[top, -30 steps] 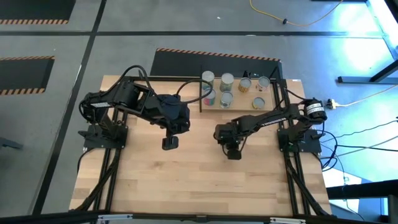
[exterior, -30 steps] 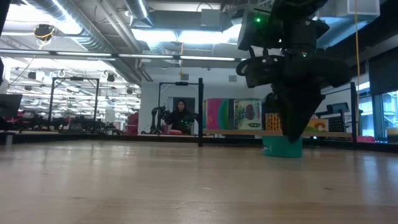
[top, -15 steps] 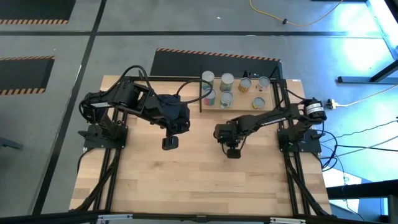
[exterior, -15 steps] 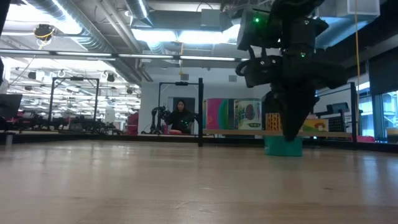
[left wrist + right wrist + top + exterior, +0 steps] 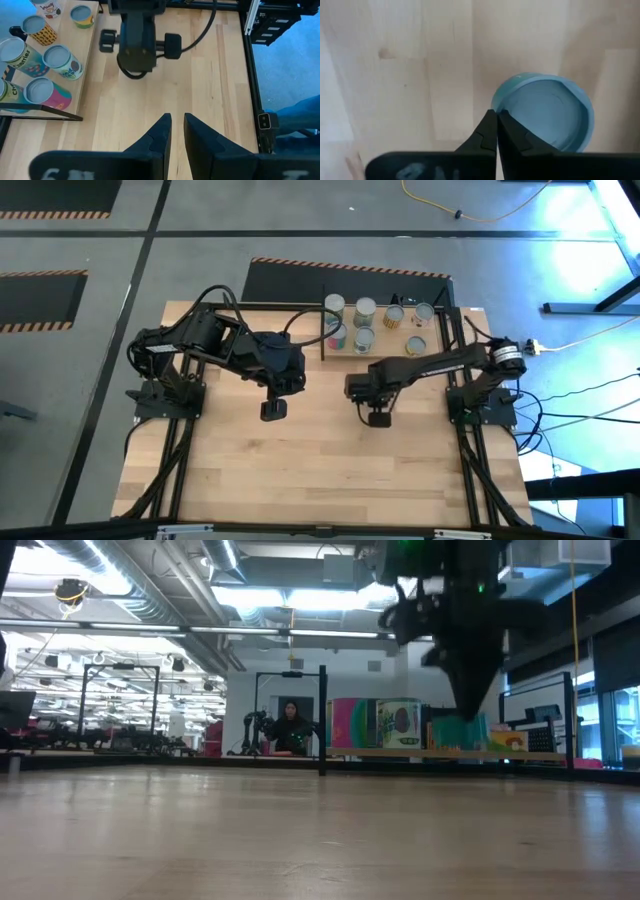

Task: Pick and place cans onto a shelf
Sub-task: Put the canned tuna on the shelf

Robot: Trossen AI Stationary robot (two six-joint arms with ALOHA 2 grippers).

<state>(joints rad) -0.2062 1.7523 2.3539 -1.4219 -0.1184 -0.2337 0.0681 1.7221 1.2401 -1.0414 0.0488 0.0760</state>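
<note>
My right gripper (image 5: 496, 114) points down over the middle right of the table, shut on a teal can (image 5: 545, 112). The low view shows that can (image 5: 460, 732) hanging above the tabletop. From above, the gripper (image 5: 378, 418) hides it. Several other cans (image 5: 365, 310) stand upright on the shelf (image 5: 385, 352), a light board at the far right with a black edge panel (image 5: 322, 332). My left gripper (image 5: 177, 122) hovers high over the table's middle left, with a narrow gap between its fingers and nothing in it. My right gripper pinches the rim of the can's round top (image 5: 495, 102) between its two fingertips, at one side of the can. The fingers come from above, pointing down. The can hangs below them, clear of the table.
Bare wooden tabletop (image 5: 320, 470) lies in front of both arms. The shelf's cans (image 5: 50, 60) also show in the left wrist view, to the left of my right arm (image 5: 137, 35). A person (image 5: 291, 728) stands far back in the room.
My right gripper has shut on the teal can's rim and then gone up, tipping a little. The can, which stood on the table, now hangs clear of it.
</note>
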